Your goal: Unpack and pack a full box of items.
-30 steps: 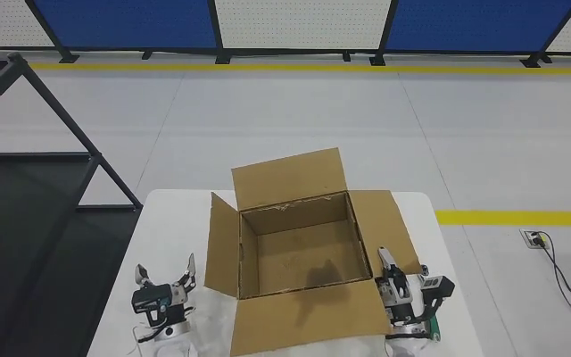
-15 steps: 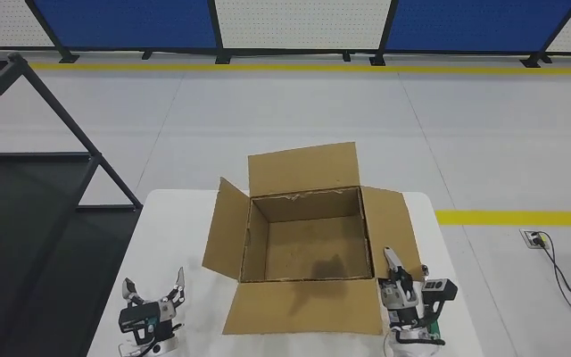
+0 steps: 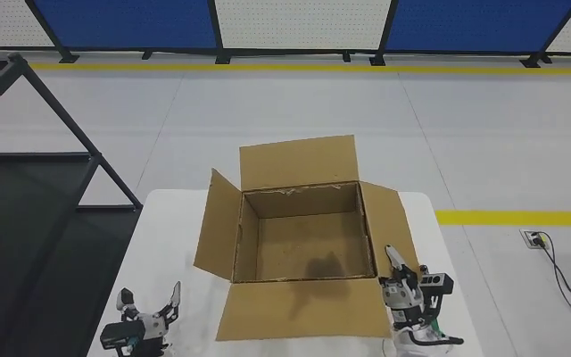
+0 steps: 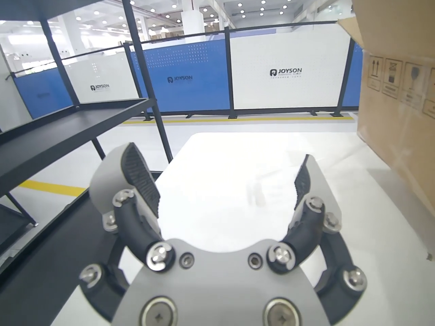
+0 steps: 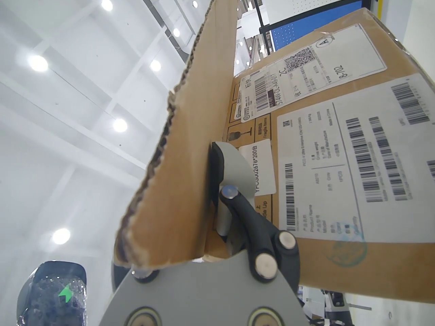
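At the near edge of the white worktop (image 3: 169, 241), the left pincer (image 4: 219, 157) is held low with its fingers spread wide and nothing between them, while the right pincer (image 3: 393, 261) is closed on the side flap (image 5: 190, 120) of the cardboard box (image 3: 299, 201), one pad (image 5: 214, 164) pressed flat against the card. The box is set upright in the middle of the worktop, between the two pincers, with all four flaps folded outward and its brown floor open to view. A black shelf rack (image 4: 68, 120) is seen beside the worktop on the left, and blue and white partition panels (image 3: 303, 22) are lined up across the floor beyond.
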You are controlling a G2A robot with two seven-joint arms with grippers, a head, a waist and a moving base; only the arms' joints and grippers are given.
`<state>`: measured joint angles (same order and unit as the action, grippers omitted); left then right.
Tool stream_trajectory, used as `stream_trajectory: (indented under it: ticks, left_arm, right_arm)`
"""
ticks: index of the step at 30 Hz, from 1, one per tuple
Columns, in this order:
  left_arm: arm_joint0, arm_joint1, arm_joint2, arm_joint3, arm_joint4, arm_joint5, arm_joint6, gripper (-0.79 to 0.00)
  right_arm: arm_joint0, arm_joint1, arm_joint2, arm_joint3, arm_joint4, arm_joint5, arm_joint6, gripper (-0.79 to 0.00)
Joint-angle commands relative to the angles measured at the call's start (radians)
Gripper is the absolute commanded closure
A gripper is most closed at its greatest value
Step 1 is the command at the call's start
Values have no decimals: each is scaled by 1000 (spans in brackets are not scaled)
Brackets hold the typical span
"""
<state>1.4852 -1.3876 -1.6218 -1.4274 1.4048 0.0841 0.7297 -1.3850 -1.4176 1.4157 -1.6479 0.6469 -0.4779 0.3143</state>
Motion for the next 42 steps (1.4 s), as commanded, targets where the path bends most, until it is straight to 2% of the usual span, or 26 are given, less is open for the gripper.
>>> stream_trajectory:
  ticks: [1,3,10,15,18,22,35,42]
  left_arm:
    - [16,3,-7,-15,-14,-46,1,-785]
    - [27,5,-14,-25,-31,-84,1,-785]
    - [71,12,-37,-62,-173,-305,23,-785]
    - [75,13,-55,-68,-291,-380,19,-785]
    - [61,14,-61,-65,-279,-371,24,-785]
    - [52,13,-44,-58,-299,-409,17,-785]
    - [52,13,-44,-58,-299,-409,17,-785]
    - [9,11,-28,-43,-334,-375,-51,-785]
  right_arm:
    - [-1,1,2,-4,19,5,20,0]
    - [-2,1,2,-10,38,12,38,0]
    - [-10,1,0,-34,83,6,79,0]
    - [-16,1,4,-44,128,16,94,0]
    - [-19,0,7,-48,154,24,94,0]
    - [-24,-1,9,-59,181,42,84,0]
    - [-27,1,11,-71,170,68,85,0]
    - [-44,-3,10,-128,276,72,91,0]
